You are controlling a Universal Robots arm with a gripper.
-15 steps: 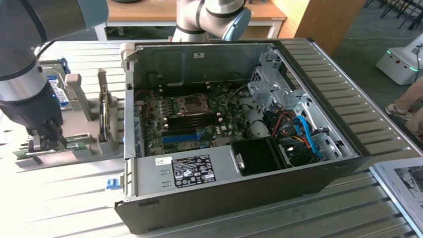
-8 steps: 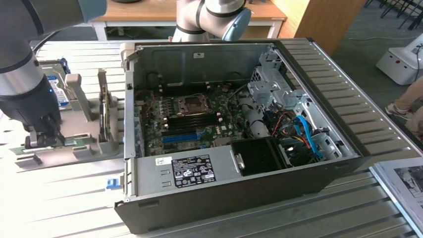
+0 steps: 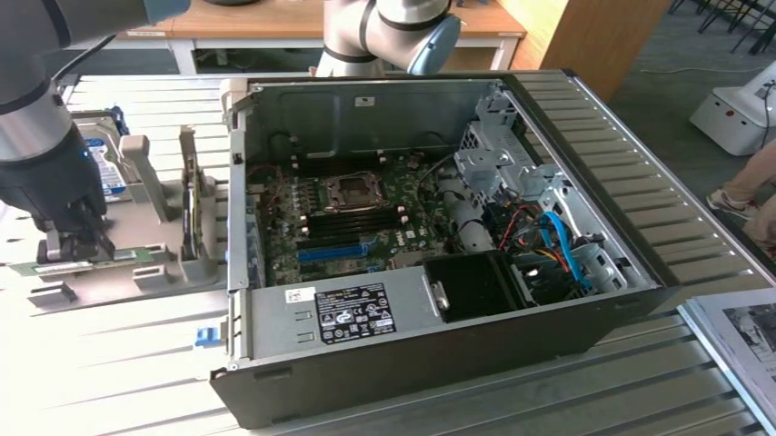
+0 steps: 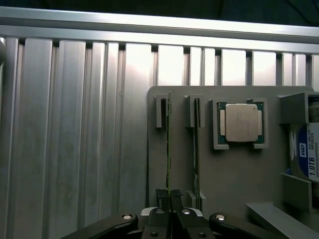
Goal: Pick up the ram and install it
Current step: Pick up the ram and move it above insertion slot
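At the lower left of the exterior view, the fingers [image 3: 83, 250] are pinched narrow onto the ram [image 3: 131, 261]. The ram is held on edge above the grey holder [image 3: 85, 295] on the ribbed surface [image 3: 122, 363]. The wrist view shows the ram edge-on between the fingertips [image 4: 162, 195], with a processor [image 4: 241, 123] seated in the same holder. The open case [image 3: 485, 345] stands at the centre and right of the frame, apart from the holder.
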